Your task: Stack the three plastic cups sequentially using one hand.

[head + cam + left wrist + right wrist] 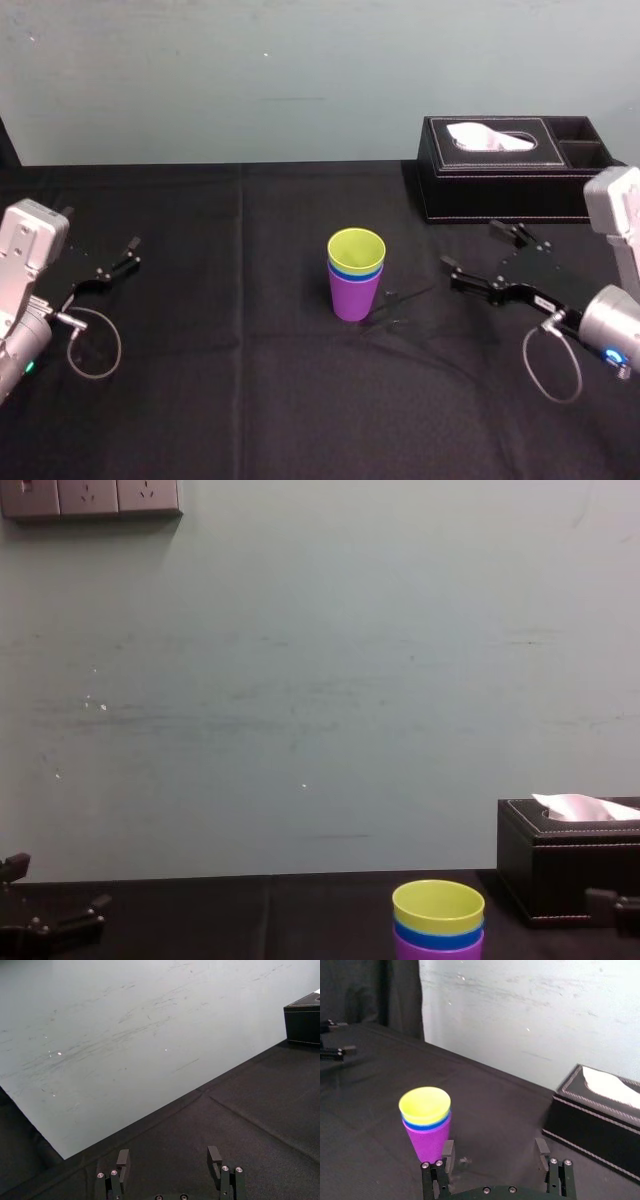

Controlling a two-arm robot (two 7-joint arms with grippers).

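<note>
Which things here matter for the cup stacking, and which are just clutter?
Job:
- purple cup, blue cup and yellow-green cup, nested in one stack
- right gripper, open, beside the stack

Lying about:
- black tissue box, back right
- left gripper, open, parked far left

Three cups nested upright on black tabletop [370,1090]: purple cup [427,1141] outermost, blue cup [431,1124] a thin rim band inside it, yellow-green cup [425,1105] innermost on top. Right gripper [494,1147] near the stack, jaws spread wide, not touching it. Black tissue box [597,1130] well apart from stack, white tissue showing. Pale wall [535,1015] behind.
</note>
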